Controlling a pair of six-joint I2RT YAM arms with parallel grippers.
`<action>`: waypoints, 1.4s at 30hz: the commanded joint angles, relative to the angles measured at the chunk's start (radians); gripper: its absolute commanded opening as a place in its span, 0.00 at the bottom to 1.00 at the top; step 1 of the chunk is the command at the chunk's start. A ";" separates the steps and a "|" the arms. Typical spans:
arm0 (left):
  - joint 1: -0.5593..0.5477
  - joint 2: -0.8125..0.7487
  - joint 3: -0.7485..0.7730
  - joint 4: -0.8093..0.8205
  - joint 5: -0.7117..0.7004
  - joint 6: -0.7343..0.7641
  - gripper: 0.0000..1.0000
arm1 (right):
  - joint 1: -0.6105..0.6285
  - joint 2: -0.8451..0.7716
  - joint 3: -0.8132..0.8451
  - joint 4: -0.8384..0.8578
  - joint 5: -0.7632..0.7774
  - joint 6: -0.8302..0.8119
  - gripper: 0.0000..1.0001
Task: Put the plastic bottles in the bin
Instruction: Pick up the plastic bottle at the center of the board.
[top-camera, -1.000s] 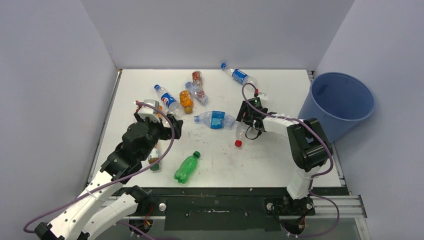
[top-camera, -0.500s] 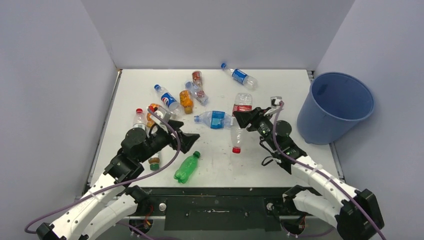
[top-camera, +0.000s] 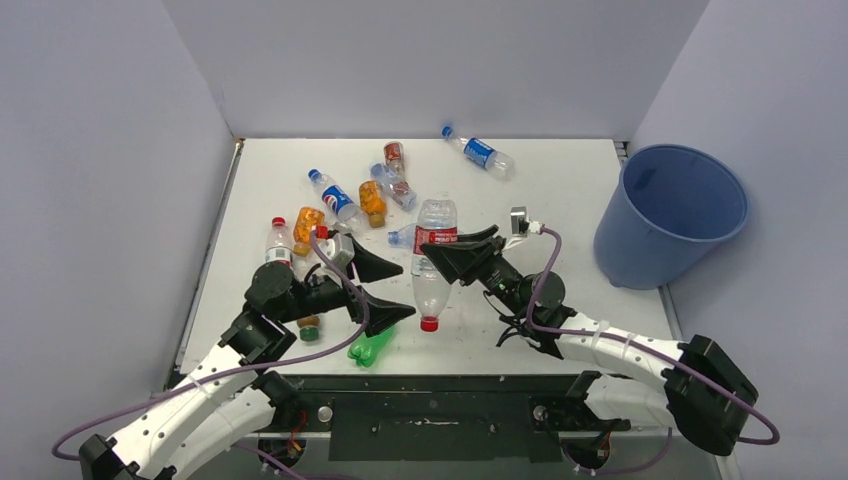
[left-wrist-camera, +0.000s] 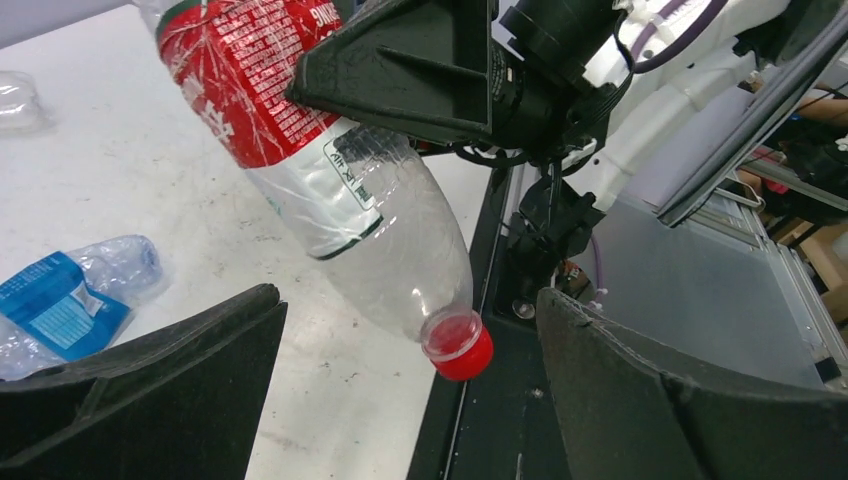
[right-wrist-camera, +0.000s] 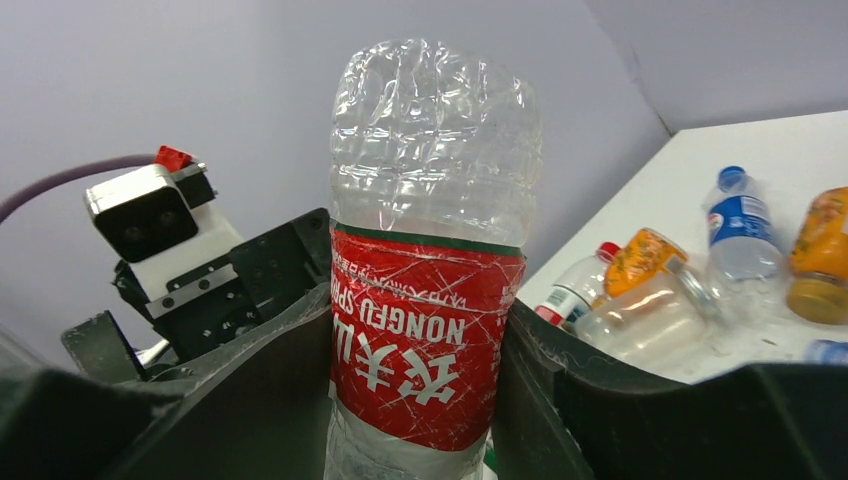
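My right gripper (top-camera: 452, 256) is shut on a clear plastic bottle with a red label (top-camera: 433, 243), held off the table with its red cap (top-camera: 430, 323) pointing down; in the right wrist view the red-label bottle (right-wrist-camera: 430, 250) stands wedged between the fingers (right-wrist-camera: 250, 390). My left gripper (top-camera: 404, 289) is open just left of it, and in its own view the cap (left-wrist-camera: 458, 350) hangs between the spread fingers (left-wrist-camera: 140, 390). The blue bin (top-camera: 640, 255) stands at the right edge. Several more bottles lie on the table, among them a green one (top-camera: 372, 345).
Bottles are scattered over the far left half: blue-labelled ones (top-camera: 335, 198) (top-camera: 480, 152), orange ones (top-camera: 372, 203) (top-camera: 308, 226), a red-capped one (top-camera: 279, 240). A blue-labelled clear bottle (top-camera: 402, 237) lies behind the held bottle. Grey walls enclose the table on three sides.
My right gripper closed on the red-label bottle, lifted it and carried it left and nearer. My left gripper swung right toward the table's middle, staying open.
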 joint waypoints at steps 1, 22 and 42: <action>-0.010 0.017 0.011 0.077 0.076 -0.023 0.96 | 0.054 0.060 0.021 0.298 0.063 0.032 0.47; -0.032 0.014 0.015 0.092 0.138 -0.018 0.67 | 0.144 0.269 0.083 0.571 0.163 0.071 0.46; -0.052 0.086 0.068 -0.022 0.132 0.005 0.84 | 0.180 0.235 0.086 0.594 0.249 -0.082 0.46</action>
